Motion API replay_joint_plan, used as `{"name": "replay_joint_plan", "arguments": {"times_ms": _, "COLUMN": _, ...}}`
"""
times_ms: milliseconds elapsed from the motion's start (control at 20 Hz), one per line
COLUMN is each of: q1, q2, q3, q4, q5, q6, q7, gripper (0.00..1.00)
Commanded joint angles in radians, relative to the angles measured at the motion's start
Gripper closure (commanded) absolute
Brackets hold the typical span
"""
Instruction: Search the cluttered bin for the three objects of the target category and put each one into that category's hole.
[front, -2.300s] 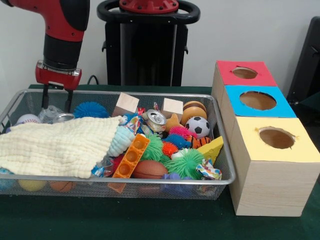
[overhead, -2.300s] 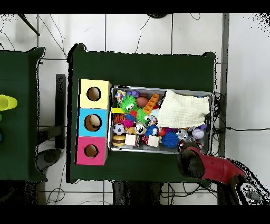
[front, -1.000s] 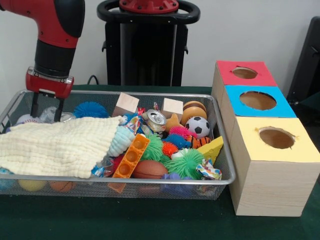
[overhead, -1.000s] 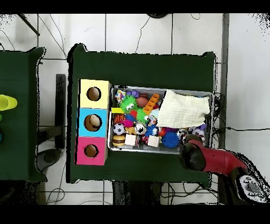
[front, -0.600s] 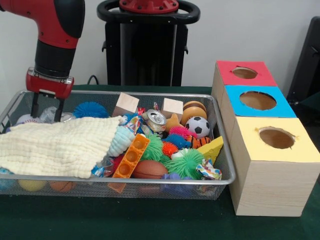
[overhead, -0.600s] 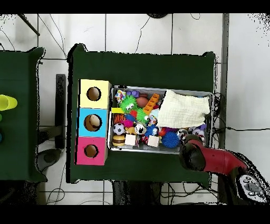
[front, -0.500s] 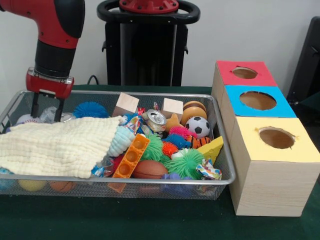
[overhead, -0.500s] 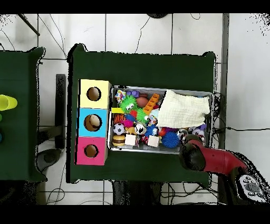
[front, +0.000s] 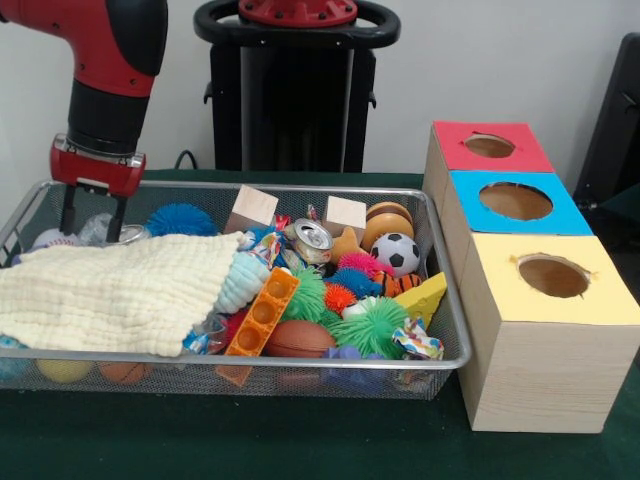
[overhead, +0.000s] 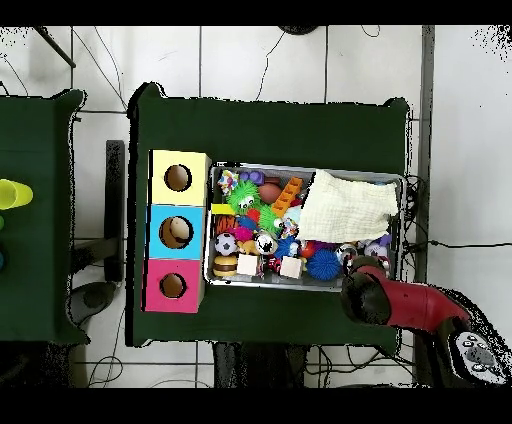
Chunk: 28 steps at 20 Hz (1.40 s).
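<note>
Gripper (front: 92, 222) poised at the far corner of the wire bin (front: 440, 290), fingers parted, holding nothing, tips beside a silver can (front: 128, 235) near the cream cloth (front: 115, 290). Second can (front: 312, 240) lying mid-bin beside the soccer ball (front: 398, 254). Red, blue and yellow hole boxes (front: 515, 200) standing just beside the bin.

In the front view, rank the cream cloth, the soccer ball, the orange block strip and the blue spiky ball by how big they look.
1. cream cloth, clearly largest.
2. orange block strip.
3. blue spiky ball.
4. soccer ball.
The last two look close, and the blue ball sits farther back and partly hidden, so their order is unsure.
</note>
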Motion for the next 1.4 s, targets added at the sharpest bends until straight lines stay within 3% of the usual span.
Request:
{"name": "replay_joint_plan", "arguments": {"times_ms": 50, "q1": -0.026, "q2": 0.051, "q3": 0.076, "q4": -0.039, "q5": -0.055, "q6": 0.059, "q7": 0.017, "gripper": 0.0}}
{"name": "replay_joint_plan", "arguments": {"times_ms": 550, "q1": -0.045, "q2": 0.061, "q3": 0.098, "q4": -0.028, "q5": -0.063, "q6": 0.074, "q7": 0.003, "gripper": 0.0}}
{"name": "replay_joint_plan", "arguments": {"times_ms": 1400, "q1": -0.098, "q2": 0.05, "q3": 0.193, "q4": 0.0, "q5": -0.037, "q6": 0.225, "q7": -0.058, "gripper": 0.0}}
